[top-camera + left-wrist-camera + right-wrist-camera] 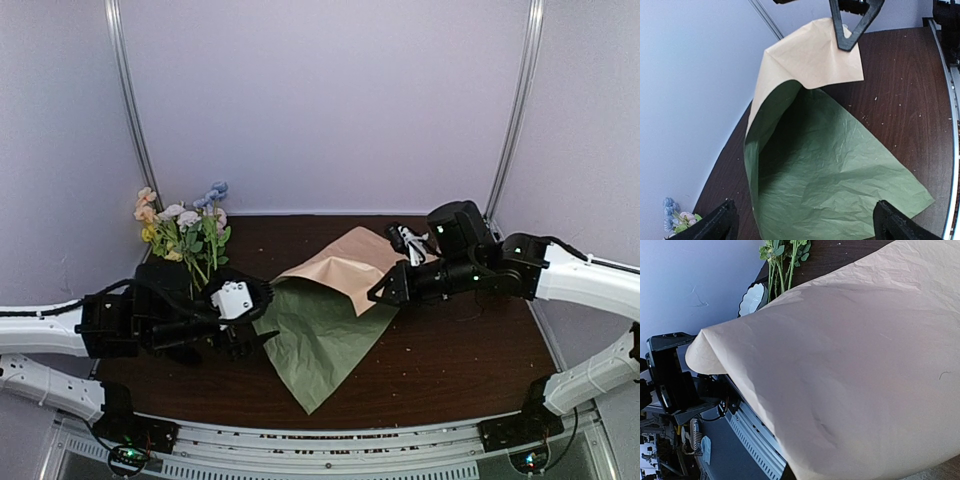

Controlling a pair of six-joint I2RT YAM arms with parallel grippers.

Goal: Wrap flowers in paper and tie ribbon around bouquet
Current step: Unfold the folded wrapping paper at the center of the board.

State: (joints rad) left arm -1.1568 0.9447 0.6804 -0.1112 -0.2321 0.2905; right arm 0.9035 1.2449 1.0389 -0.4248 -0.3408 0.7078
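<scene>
Pale lilac walls (320, 100) close in a dark brown wooden table (460, 350), on which the large crinkled sheet of paper (320, 340), tan-peach on one face and green on the other, lies mid-table with its far corner raised and folded over. The right gripper (388, 290) pinches that tan corner between closed fingers, while the left gripper (262, 318) hangs just beside the sheet's near-left edge with its fingers spread wide and holding nothing. With only one pinch on such thin paper, a hard pull could probably tear it or drag the whole sheet. The bunch of yellow, pink and white flowers (185, 235) lies far left, off the paper. Its stems are partly hidden behind the left arm, the paper fills the right wrist view, and I cannot find the ribbon.
</scene>
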